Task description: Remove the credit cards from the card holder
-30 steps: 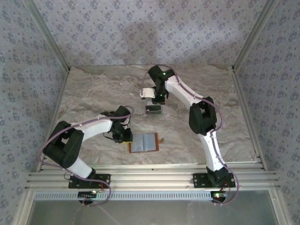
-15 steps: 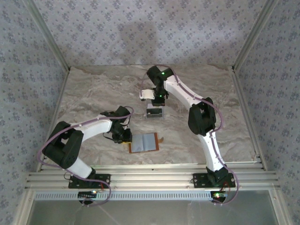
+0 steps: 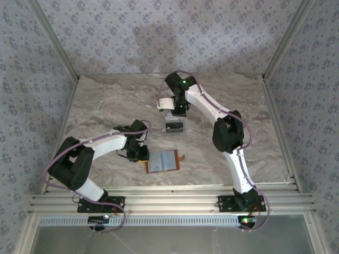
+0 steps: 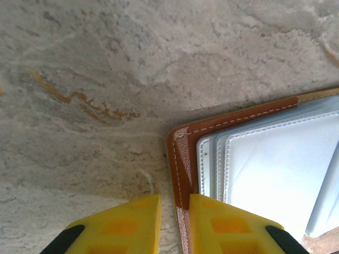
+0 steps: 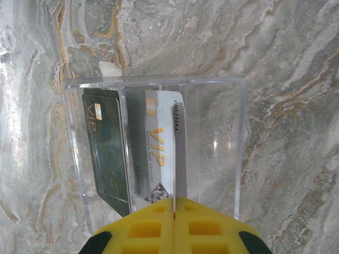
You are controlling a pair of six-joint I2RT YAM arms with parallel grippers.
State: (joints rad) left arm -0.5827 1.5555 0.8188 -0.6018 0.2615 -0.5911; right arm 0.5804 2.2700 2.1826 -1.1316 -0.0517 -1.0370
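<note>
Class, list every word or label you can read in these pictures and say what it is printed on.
"VIP": dark green plastic card in the clear plastic rack.
"VIP": gold letters on the white plastic card beside it.
Small print on both cards: too blurred to read.

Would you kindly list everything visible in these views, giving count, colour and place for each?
card holder: one, orange-brown with grey-blue lining, lying open on the table's near part.
clear rack: one, transparent, mid-table beyond the card holder.
dark card: one, dark green-black, standing in the rack's left slot.
whitish card: one, white with gold VIP lettering, in the next slot.
table: one, grey-beige marble pattern.
walls: grey floral pattern, around the table.
arms: two, white and black, left arm and right arm.
left tool: yellow fingers, astride the card holder's brown edge.
right tool: yellow fingers, shut on the whitish card's near end.
</note>
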